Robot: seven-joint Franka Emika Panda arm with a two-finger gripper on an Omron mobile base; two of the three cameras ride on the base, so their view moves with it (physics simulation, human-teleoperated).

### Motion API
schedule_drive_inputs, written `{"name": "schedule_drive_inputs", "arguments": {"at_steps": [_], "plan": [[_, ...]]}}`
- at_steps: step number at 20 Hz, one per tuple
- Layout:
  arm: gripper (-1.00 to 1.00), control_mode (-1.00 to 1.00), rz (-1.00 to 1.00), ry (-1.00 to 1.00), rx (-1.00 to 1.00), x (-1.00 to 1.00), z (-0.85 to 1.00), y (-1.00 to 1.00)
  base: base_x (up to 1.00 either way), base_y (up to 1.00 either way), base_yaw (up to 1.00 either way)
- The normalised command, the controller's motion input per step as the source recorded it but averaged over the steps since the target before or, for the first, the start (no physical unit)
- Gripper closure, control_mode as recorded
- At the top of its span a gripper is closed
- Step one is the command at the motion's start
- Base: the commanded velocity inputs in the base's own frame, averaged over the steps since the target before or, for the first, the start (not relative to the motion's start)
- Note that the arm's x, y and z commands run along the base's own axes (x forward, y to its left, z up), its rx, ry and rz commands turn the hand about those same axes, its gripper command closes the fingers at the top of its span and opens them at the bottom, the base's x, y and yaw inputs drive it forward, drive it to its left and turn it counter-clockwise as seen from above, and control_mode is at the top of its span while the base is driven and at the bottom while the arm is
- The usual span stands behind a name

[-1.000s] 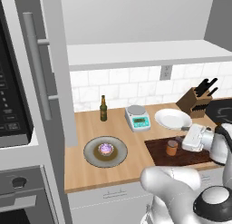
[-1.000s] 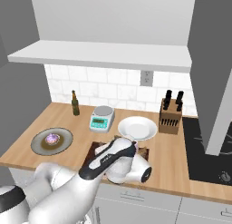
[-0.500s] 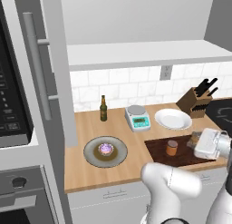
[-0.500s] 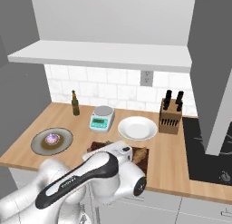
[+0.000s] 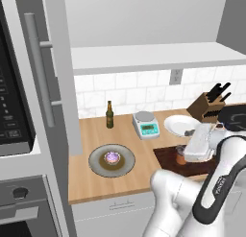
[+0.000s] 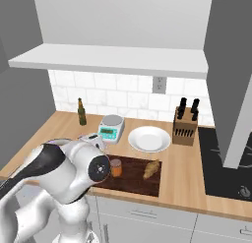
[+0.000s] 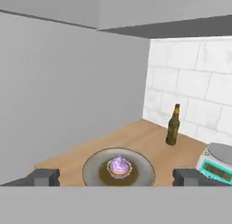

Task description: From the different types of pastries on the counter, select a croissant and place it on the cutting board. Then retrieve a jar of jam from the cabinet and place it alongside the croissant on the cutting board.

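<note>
Croissant: croissant [image 6: 151, 169] lies on the cutting board [image 6: 134, 180], near its right end.
Jam jar: the jar of jam [image 6: 116, 167] stands up on the same board, left of the croissant, a little apart from it.
Board: dark brown, flat on the worktop [image 6: 187, 173], near the front edge.
Tool: the tool [image 7: 116, 177] is wide open and holds nothing; its two tips sit far apart in the hand view.
Arm: the big white arm [image 6: 69, 168] hangs over the left end of the board and hides part of it.
Other pastry: round one with purple top [image 5: 112, 158] sits on a grey plate [image 5: 98, 164].
White plate: white plate [image 6: 149, 139] sits just behind the board.
Scale: small scale [image 6: 110, 127] is left of the white plate.
Bottle: dark bottle [image 6: 81, 112] stands by the tiled wall.
Knives: knife block [image 6: 185, 124] stands right of the white plate.
</note>
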Motion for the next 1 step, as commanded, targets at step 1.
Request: {"name": "schedule_drive_inputs", "arguments": {"at_steps": [1], "plan": [[-1.0, -1.0, 0.11, 0.3, -0.21, -0.11, 0.91, 0.84, 0.0, 0.0, 0.0]]}}
